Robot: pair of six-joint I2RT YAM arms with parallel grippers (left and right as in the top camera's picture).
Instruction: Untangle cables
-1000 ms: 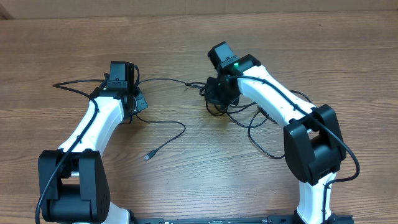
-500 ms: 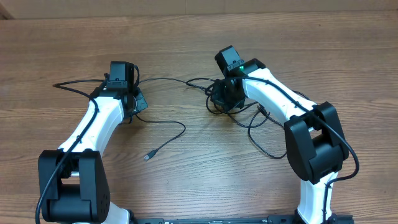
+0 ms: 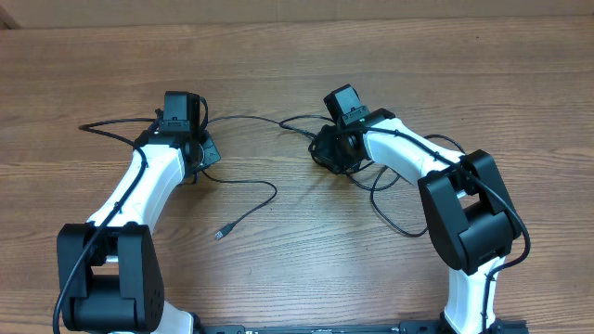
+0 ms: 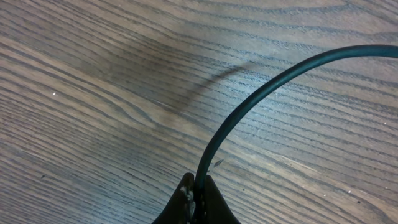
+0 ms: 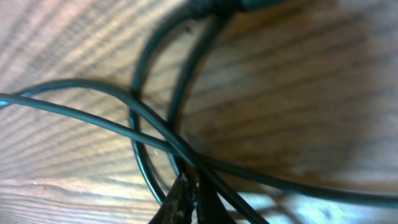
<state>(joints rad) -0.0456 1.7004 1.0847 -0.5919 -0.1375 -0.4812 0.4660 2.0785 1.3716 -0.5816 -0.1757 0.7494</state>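
From above: thin black cables strung roughly left to right across the table, between left gripper and right gripper. Knotted by the right one, with one plug loose toward the near edge. Probably light, limp and springy; best pinched on bare cord, clear of plugs.

Left wrist: clamped tight on one strand, arching up and right.

Right wrist: closed at a crossing of strands; unclear which one is held.
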